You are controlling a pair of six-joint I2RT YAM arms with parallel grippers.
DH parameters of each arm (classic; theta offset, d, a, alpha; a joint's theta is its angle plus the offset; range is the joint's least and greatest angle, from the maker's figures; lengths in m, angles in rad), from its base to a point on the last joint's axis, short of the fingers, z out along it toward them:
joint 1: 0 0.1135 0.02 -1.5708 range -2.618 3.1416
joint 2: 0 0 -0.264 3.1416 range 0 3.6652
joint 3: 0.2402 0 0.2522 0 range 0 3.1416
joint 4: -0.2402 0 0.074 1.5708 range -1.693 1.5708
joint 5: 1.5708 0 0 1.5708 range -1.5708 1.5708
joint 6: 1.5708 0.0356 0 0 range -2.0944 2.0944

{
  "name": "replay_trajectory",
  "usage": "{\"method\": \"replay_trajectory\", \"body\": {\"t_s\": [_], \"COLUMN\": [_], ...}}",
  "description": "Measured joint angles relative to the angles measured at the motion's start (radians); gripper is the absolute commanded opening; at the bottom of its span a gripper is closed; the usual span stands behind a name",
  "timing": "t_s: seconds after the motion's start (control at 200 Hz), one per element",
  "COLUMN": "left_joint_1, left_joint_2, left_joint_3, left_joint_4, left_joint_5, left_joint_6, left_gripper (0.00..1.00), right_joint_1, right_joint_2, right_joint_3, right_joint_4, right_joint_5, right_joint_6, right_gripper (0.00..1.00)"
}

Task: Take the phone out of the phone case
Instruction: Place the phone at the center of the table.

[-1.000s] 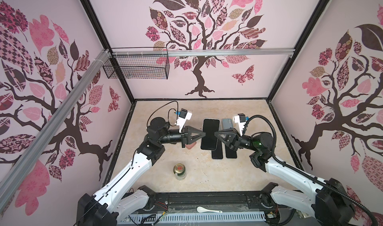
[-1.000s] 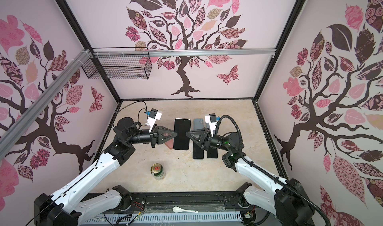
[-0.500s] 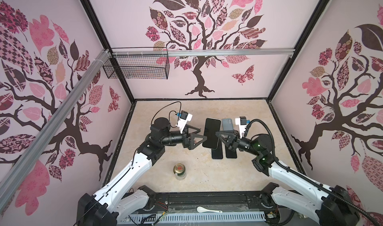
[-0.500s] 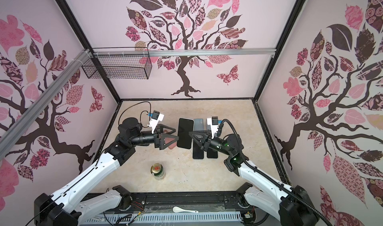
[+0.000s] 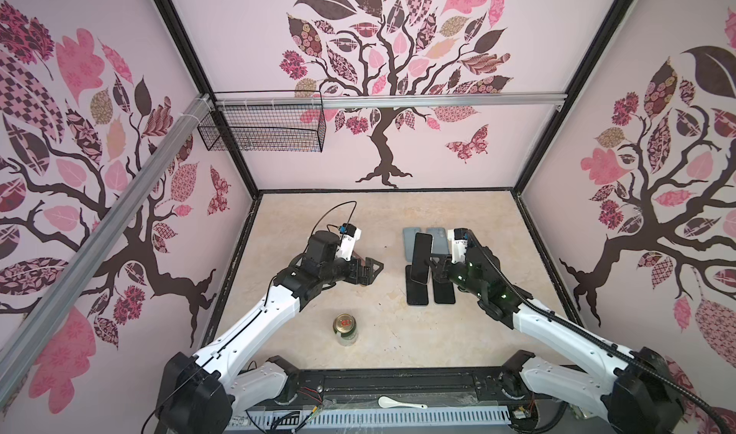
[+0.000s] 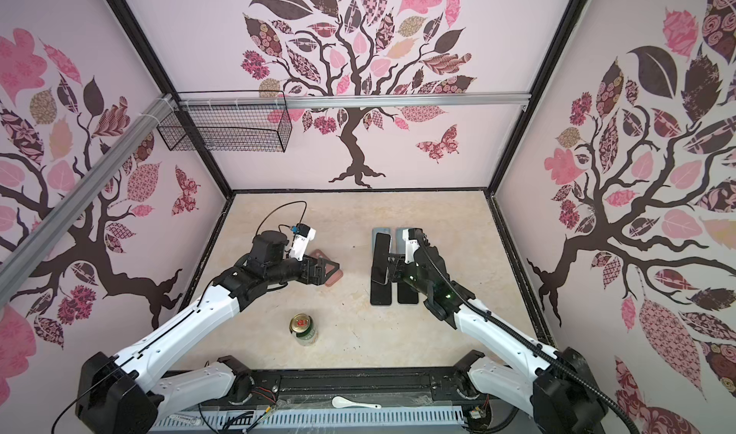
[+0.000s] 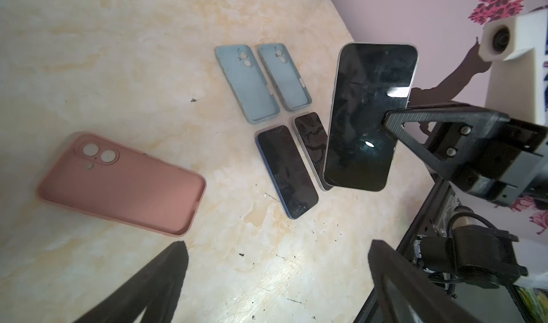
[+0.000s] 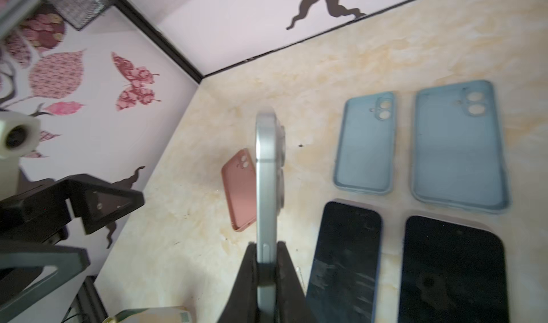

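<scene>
Marble-look tabletop [image 5: 378, 221] carries everything. L gripper [image 5: 372, 270] hangs well above the pink phone case [image 7: 127, 188], jaws spread wide, nothing in them. Case lies flat, open side up, empty, well apart from the phone. R gripper [image 8: 267, 249] is clenched on the phone [image 7: 367, 114], pinching screen & back at one long edge, holding it on edge above the R-side items, prob. so it can go down w/ the others. Below it: two bare phones [image 7: 286, 170] side by side, two light-blue cases [image 7: 247, 84] beyond them. Separation looks done; only set-down left. Green drinks can [image 5: 345, 328] stands near the front, white spoon [image 5: 400, 403] on the base rail, both out of the way.
</scene>
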Motion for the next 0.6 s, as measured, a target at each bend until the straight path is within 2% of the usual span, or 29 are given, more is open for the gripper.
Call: {"method": "replay_trajectory", "body": {"t_s": [0.175,0.32,0.465,0.6], "left_joint_1": [-0.01,-0.067,-0.106,-0.143], "left_joint_2": [0.023,0.059,0.123,0.164], "left_joint_3": [0.0,0.0,0.0,0.0], "left_joint_4": [-0.01,-0.012,-0.013,-0.012], "left_joint_5": [-0.041,-0.079,-0.089,-0.109], "left_joint_6": [-0.01,-0.009,-0.025,-0.039], "left_gripper": [0.98,0.98,0.98,0.91], "right_joint_1": [0.062,0.079,0.051,-0.011], "right_joint_2": [0.111,0.187,0.222,0.254], "right_joint_3": [0.195,0.338,0.398,0.41], "right_joint_4": [-0.27,-0.475,-0.59,-0.634], "right_joint_5": [0.159,0.202,0.152,0.054], "right_joint_6": [0.018,0.061,0.054,0.007], "right_gripper": [0.0,0.0,0.0,0.0]}}
